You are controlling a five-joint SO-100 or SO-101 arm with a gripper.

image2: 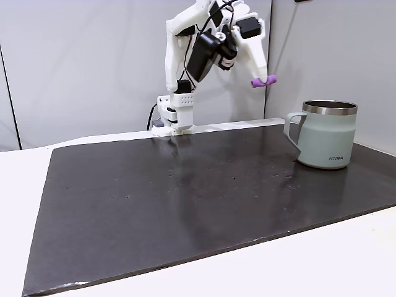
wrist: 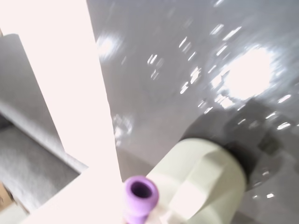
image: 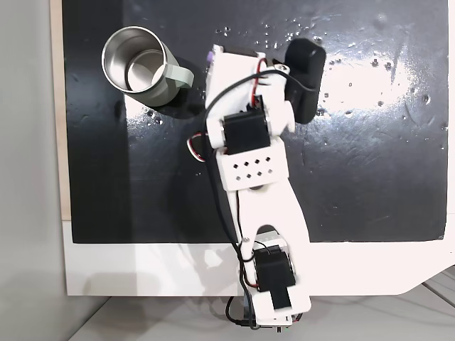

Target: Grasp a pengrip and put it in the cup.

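Right now my gripper [image2: 262, 79] is clenched on the pengrip [image2: 263, 81], a small light-purple tube pinched crosswise at my fingertips so that both its ends poke out past them. In the fixed view from the side I hang high above the dark mat [image2: 185, 198], with nothing between my jaws and the surface below but air. The cup [image2: 326, 134] stands on that mat, lower than my jaws and off to their right in this view, its loop handle turned toward my side; it is apart from me, not touching.

From the fixed view looking down, a purple end of the pengrip [image: 209, 57] peeks out at the left edge of my white finger, and the cup [image: 136, 64] sits just beyond it to the left, upright, its shiny interior open to the camera and its handle pointing toward my jaws.

My wrist view is blurred. It shows the hollow end of the pengrip [wrist: 140, 192] at the bottom edge, right at my tips, with the pale green wall of the cup [wrist: 205, 179] just beside it to the right and farther down on the mat [wrist: 187, 70].
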